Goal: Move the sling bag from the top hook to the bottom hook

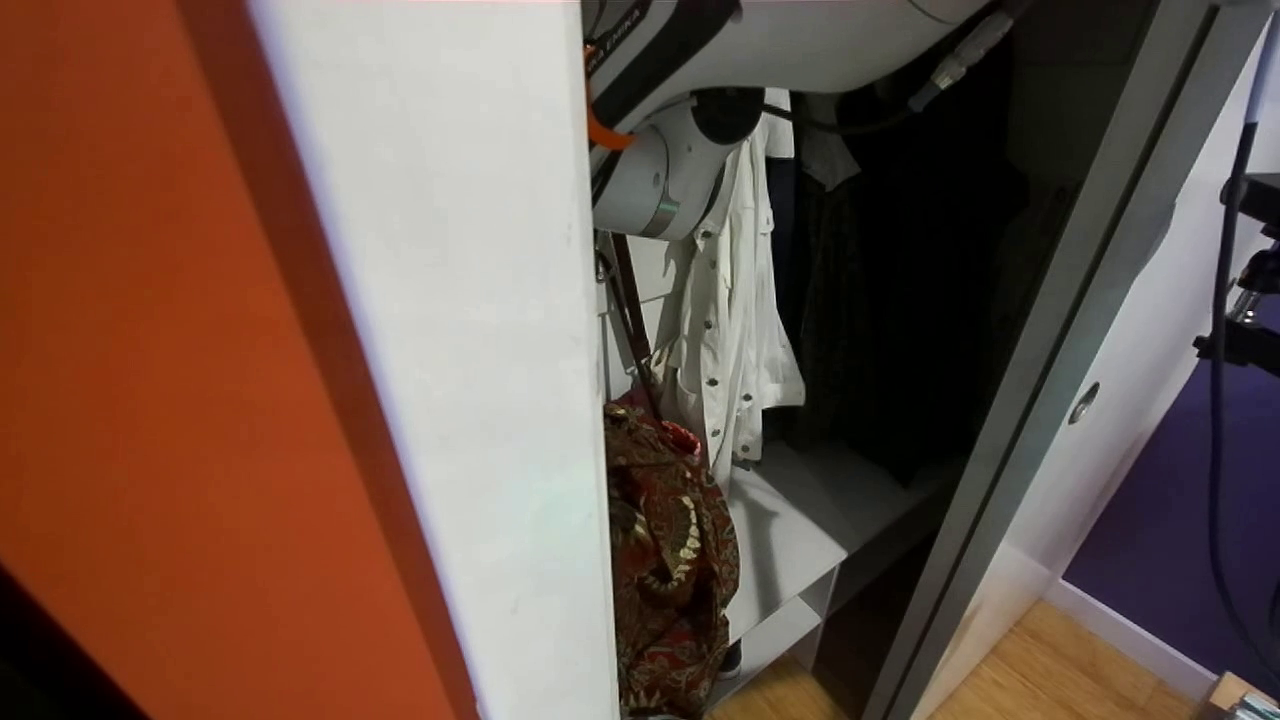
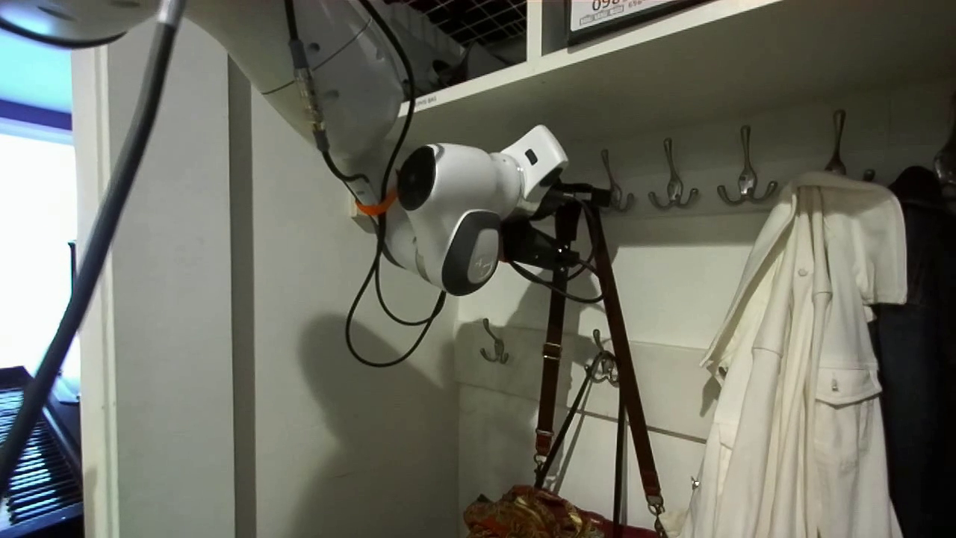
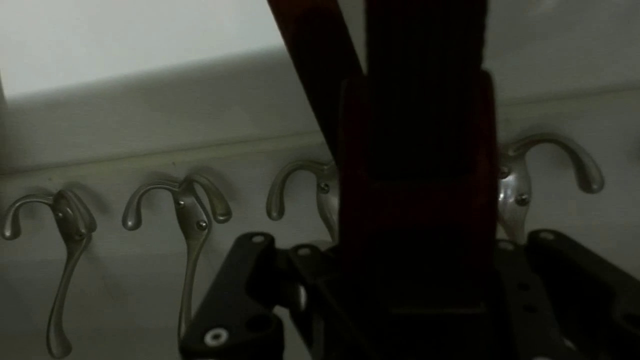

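The patterned brown and maroon sling bag (image 1: 665, 570) (image 2: 530, 515) hangs low in both exterior views. Its brown strap (image 2: 619, 321) rises in two taut lengths to my gripper (image 2: 596, 196), beside a top hook (image 2: 610, 178). In the wrist view the strap (image 3: 425, 60) crosses in front of the fingers and hides their tips. The gripper looks shut; I cannot tell whether the strap is pinched or merely draped over it. Two bottom hooks are visible: one bare hook (image 2: 493, 351), and a hook (image 2: 597, 340) bearing a thin dark strap (image 2: 575, 411).
A white jacket (image 2: 799, 359) hangs to the right, with dark clothing (image 2: 915, 336) beside it. More hooks (image 3: 187, 220) line the top board. An overhead shelf (image 2: 672, 60) sits close above the wrist. A white partition (image 1: 440, 300) blocks part of an exterior view.
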You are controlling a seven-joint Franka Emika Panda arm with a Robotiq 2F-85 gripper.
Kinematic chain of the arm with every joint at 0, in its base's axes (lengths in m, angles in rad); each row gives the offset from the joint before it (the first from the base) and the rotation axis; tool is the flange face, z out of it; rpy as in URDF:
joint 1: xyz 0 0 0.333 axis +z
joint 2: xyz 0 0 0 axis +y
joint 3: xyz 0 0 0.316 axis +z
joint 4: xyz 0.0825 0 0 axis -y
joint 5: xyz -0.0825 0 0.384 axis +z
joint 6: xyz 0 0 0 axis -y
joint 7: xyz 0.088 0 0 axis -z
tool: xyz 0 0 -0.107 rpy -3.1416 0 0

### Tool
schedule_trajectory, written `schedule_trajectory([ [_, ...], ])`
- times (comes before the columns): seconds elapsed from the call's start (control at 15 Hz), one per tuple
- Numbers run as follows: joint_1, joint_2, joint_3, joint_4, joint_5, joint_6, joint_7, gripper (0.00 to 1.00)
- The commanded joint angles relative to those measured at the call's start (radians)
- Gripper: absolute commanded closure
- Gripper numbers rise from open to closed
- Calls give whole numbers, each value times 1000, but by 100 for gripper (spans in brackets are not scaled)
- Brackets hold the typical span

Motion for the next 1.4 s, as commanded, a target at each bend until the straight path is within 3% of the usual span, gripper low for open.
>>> schedule_trajectory([
  [0.0, 44, 70, -17, 88, 76, 81, -59, 100],
  [0.47, 60, 159, -20, 205, -35, 131, -43, 100],
  [1.33, 90, 200, -49, 302, 89, 200, -234, 100],
])
